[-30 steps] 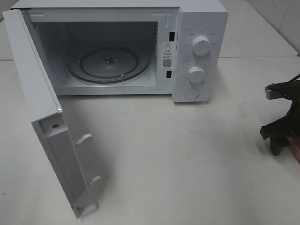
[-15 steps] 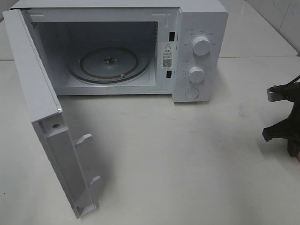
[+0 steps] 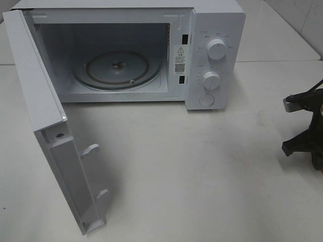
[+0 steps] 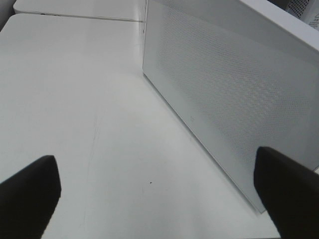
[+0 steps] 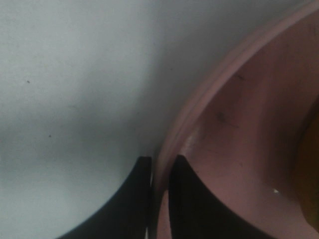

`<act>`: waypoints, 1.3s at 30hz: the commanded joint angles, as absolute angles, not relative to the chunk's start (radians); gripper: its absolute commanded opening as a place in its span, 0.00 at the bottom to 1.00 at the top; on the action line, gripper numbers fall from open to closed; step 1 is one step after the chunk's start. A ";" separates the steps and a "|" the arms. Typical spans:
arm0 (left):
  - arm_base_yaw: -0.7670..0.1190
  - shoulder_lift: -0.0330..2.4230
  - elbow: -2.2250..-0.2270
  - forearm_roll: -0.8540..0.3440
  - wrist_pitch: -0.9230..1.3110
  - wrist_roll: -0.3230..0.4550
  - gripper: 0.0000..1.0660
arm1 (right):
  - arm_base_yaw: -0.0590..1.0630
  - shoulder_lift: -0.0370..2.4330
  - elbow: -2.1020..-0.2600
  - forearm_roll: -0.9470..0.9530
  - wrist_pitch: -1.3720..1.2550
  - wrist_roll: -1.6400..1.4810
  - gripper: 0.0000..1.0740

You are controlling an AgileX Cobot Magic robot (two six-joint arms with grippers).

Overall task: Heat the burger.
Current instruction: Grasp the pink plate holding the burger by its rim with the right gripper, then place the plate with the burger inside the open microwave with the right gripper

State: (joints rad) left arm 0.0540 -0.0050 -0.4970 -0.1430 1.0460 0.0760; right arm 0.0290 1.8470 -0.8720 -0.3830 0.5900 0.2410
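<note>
Grip on a plate rim. My right tool (image 5: 160, 160) is narrow, its two dark fingers set one outside and one inside the raised rim of the pink plate (image 5: 239, 129), pinching it. A golden-brown sliver at the far side of the plate is, I judge, the burger (image 5: 310, 169); too little shows to be sure. The pale bench (image 5: 75, 74) lies just beside the rim, and I cannot tell whether the plate has left it.

Step in hand, as I judge it: securing the plate that carries the burger, before any carry. The next move calls for a level lift, so that nothing slides. A carry across the bench follows, to the microwave (image 3: 217, 30), whose glass turntable (image 3: 118, 70) lies bare in the open cavity.

Pose: in the high view my right arm (image 3: 307, 141) sits low at the bench's right edge, well apart from the microwave, its tool and the plate out of view. My left tool (image 4: 154, 164) is spread wide and holds nothing. It hangs over the bench near the perforated outer face of the open door (image 4: 229, 99).
</note>
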 commanded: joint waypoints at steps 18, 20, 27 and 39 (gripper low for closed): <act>0.056 -0.025 -0.494 -0.145 1.036 0.076 0.92 | 0.203 1.783 -0.860 -0.682 0.745 0.501 0.00; 0.056 -0.025 -0.494 -0.145 1.036 0.076 0.92 | 0.205 1.774 -0.860 -0.689 0.748 0.504 0.00; 0.056 -0.025 -0.494 -0.145 1.036 0.076 0.92 | 0.238 1.733 -0.842 -0.703 0.774 0.507 0.00; 0.056 -0.025 -0.494 -0.145 1.036 0.076 0.92 | 0.312 1.621 -0.746 -0.705 0.775 0.525 0.00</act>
State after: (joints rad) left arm 0.0540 -0.0050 -0.4970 -0.1430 1.0460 0.0760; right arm 0.3010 1.6460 -0.7510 -0.6550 0.7430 0.5210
